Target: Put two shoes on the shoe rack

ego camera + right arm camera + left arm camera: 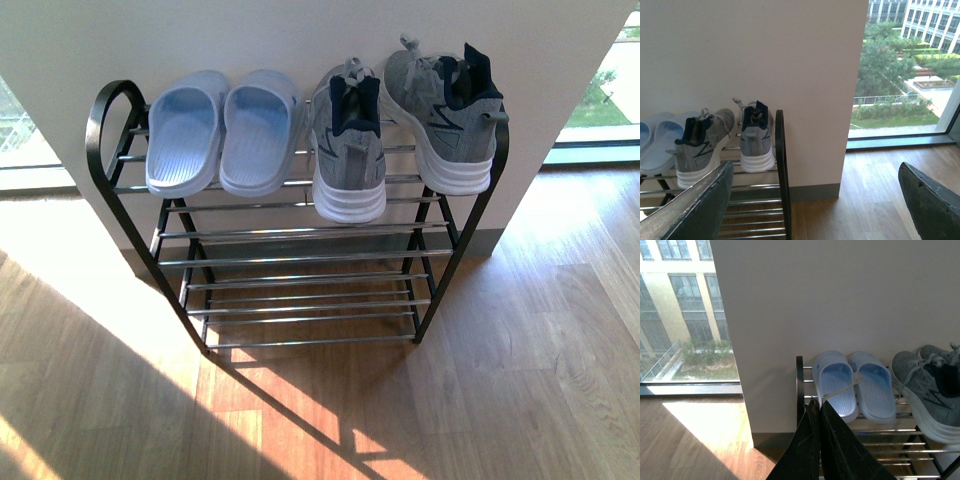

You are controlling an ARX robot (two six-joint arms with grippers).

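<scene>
Looking at: I see the shoe rack (300,232) standing on the wood floor (520,380), its back against the white wall (300,30).
Slides: the two pale blue slides (222,130) lie side by side on the top shelf, at the rack's left end. They touch each other.
Sneakers: the two grey sneakers (400,120) sit on the same top shelf, at the right end. The left sneaker (348,145) is just beside the slides. The right sneaker (445,115) leans at the right edge, heel toward me.
Lower shelves: bare chrome rods.
Left gripper (819,407): its two dark fingers are pressed together, with nothing between them. It is held back from the rack, apart from the shoes.
Right gripper (815,200): its fingers stand wide apart and hold nothing. It is held back from the rack too.
</scene>
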